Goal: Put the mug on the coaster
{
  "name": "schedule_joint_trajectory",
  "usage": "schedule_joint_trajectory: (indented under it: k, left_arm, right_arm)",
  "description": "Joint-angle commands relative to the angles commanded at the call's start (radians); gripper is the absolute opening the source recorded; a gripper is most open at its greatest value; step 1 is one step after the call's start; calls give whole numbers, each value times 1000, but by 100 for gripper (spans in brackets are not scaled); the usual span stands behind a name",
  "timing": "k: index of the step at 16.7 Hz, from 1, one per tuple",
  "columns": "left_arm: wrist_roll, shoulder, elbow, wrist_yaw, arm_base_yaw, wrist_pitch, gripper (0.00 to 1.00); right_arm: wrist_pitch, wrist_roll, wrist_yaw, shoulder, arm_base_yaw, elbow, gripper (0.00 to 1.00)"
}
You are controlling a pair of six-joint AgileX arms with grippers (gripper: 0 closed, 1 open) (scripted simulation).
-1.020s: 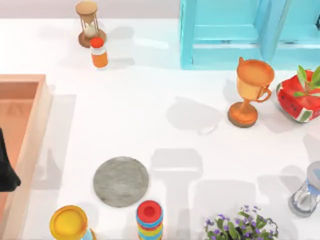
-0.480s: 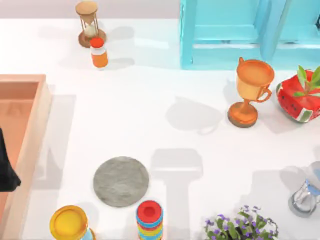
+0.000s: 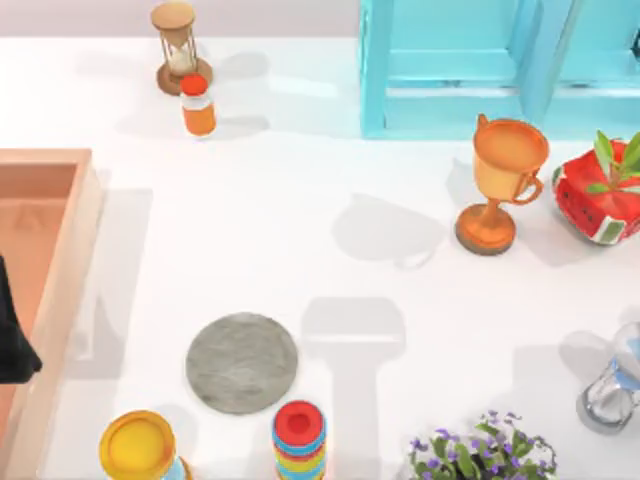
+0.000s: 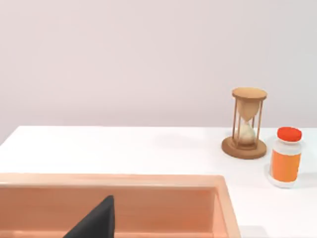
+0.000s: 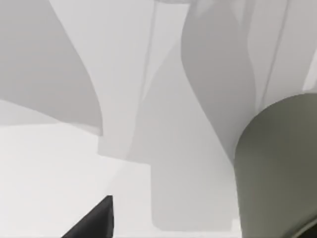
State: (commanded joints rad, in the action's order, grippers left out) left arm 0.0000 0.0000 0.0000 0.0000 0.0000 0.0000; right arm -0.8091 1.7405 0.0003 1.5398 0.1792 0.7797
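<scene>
Where the right wrist view looks onto the white table [image 3: 300, 220], item one, the mug [image 5: 277, 168]: one, plain grey, its curved wall close to that camera and just beside the right gripper [image 5: 94, 220]. Whether the gripper is clamped on it cannot be told. Judged from that nearness, the mug is in the right arm's charge. Its long axis looks roughly upright, though this is not certain.

Item two, the coaster [image 3: 242, 362]: one, a flat mottled grey disc, bare on top, lying in the near-left part of the table. The deciding relation is that the right arm must carry the mug toward the top view's left to reach the disc.

Close neighbours of the coaster, one each:
- yellow-topped cup [image 3: 138, 446], near its lower left
- stack of coloured rings [image 3: 299, 440], just beside its lower right edge

A low approach risks clipping either.

Farther out, one each:
- orange trophy cup [image 3: 503, 180]
- hourglass [image 3: 178, 45]
- orange bottle [image 3: 198, 105]
- blue cabinet [image 3: 480, 70]
- watermelon planter [image 3: 600, 195]
- purple flowering plant [image 3: 480, 450]
- wooden tray [image 3: 70, 260]

Left gripper [image 3: 12, 345]: one, parked over the tray at the left edge, nearer the coaster but idle; its opening cannot be told.
</scene>
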Motion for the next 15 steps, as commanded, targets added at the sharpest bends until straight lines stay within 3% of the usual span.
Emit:
schedule_joint_trajectory:
  k: [13, 15]
  left_arm:
    - [0, 0, 0, 0, 0, 0, 100]
    - [0, 0, 0, 0, 0, 0, 100]
  right_arm:
    - [0, 0, 0, 0, 0, 0, 2]
    - [0, 0, 0, 0, 0, 0, 0]
